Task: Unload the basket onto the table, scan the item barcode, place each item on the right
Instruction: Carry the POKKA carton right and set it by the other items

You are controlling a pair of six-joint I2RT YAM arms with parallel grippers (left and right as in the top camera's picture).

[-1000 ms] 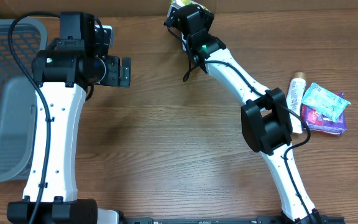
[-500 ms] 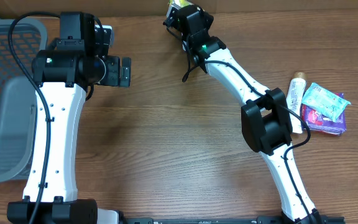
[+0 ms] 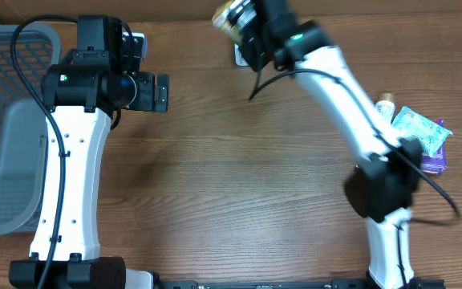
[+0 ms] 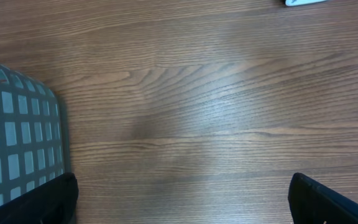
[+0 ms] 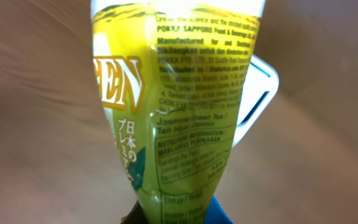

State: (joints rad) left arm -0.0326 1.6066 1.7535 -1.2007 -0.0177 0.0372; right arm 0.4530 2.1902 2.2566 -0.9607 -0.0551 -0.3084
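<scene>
Above white device (image 5: 257,93): green tea packet (image 5: 179,112), likely light, slick-labelled, dentable; right gripper (image 5: 176,214) pinching its narrow end, label clear; left gripper (image 4: 179,199) spread, empty.

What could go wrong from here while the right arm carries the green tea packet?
The right jaws pinch the green tea packet by one end, and the wrist view is motion-blurred; it might swing or slip.
No barcode shows on the face visible here, so it may not be facing the white device.
The right arm's elbow sits close to the purple packet and might nudge it.
</scene>
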